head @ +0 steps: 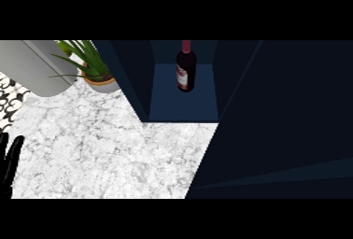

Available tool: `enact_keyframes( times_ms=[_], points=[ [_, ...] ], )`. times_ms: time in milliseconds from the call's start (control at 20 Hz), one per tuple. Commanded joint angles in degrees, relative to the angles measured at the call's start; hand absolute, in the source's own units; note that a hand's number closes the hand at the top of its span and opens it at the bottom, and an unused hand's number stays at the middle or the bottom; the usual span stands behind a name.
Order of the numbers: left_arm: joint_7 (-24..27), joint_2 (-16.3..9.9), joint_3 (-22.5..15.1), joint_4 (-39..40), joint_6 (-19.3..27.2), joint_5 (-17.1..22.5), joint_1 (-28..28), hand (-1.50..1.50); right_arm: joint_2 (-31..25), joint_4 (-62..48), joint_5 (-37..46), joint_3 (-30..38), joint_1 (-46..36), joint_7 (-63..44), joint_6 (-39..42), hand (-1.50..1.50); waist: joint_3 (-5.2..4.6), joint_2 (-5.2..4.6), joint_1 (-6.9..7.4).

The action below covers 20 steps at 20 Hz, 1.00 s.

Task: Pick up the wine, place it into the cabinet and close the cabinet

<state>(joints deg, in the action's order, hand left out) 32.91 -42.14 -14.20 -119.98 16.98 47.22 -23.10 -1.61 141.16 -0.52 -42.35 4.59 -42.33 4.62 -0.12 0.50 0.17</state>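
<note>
The wine bottle (pixel 185 70) is dark glass with a red neck and a pale label. It stands upright inside the dark blue cabinet (pixel 180 106), toward the back of its floor. The cabinet door (pixel 283 126) is a large dark panel filling the right side of the view, and the cabinet's inside is still in sight past it. My left hand (pixel 10 161) shows at the far left edge, open with fingers up, resting far from the bottle. My right hand does not show anywhere.
A potted green plant (pixel 96 77) stands on the white marble counter (pixel 110 144) just left of the cabinet. A rounded grey appliance (pixel 34 65) sits at the back left.
</note>
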Motion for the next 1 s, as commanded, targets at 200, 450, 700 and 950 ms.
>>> enact_keyframes(
  times_ms=[200,450,700,950],
  points=[
    [0.1,-2.7,6.8,3.8,-8.7,4.0,-2.0,-1.50,1.4,2.1,4.9,-13.4,-7.3,-1.8,-10.0,1.50,-0.13,0.17,0.51],
    [-1.9,-2.2,7.5,3.5,-9.0,4.7,-1.7,-1.50,1.5,-4.4,10.6,-17.4,-13.8,1.4,-16.9,1.50,-0.10,0.06,0.32],
    [-2.7,-2.2,9.6,6.5,-14.1,7.3,-0.1,-1.50,1.3,-8.1,12.0,-16.0,-21.8,0.6,-23.6,1.50,-0.14,-0.16,0.62],
    [-4.9,-1.4,8.7,4.0,-12.9,7.7,0.6,-1.50,1.2,-13.5,10.9,-13.9,-30.6,-1.1,-28.6,1.50,-0.14,-0.29,1.57]
  ],
)
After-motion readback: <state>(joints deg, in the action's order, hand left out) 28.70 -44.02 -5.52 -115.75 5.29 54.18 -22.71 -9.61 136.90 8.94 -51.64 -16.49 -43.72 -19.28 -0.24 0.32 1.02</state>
